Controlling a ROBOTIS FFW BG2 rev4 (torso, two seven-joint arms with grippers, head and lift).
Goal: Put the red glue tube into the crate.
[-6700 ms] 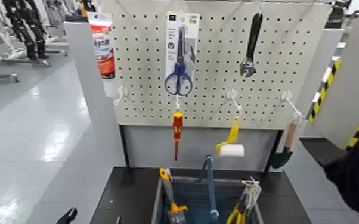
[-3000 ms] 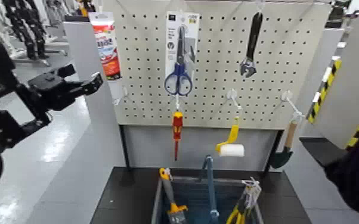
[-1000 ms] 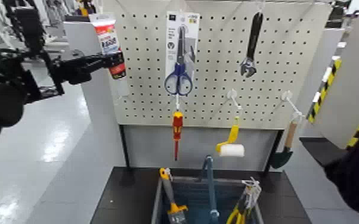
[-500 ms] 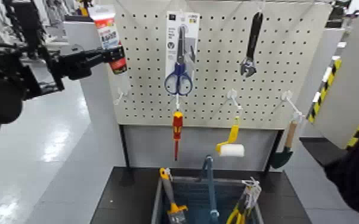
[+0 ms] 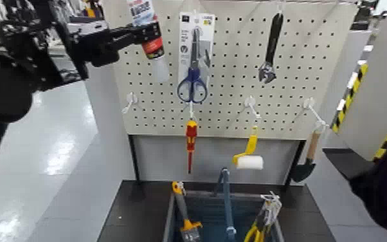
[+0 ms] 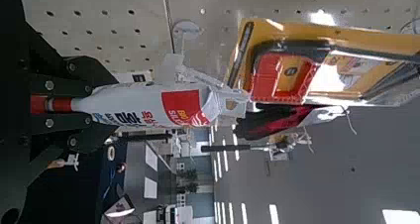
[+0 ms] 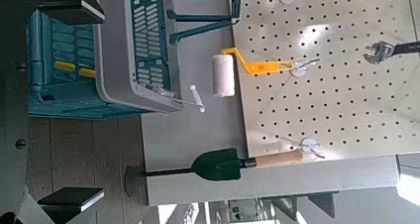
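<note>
- Left gripper: jaws pinching red glue tube, held before pegboard, beside scissors pack.
- Tube's dark lettering: unreadable.
- Crate: low, below tube.
- Right gripper: jaws spread, near crate.

Blue-handled scissors, red-and-yellow screwdriver, adjustable wrench, white roller, green trowel

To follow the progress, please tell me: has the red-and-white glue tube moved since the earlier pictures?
Yes, rightward in the head view, nearer the blue-handled scissors, held by the left gripper.
</note>
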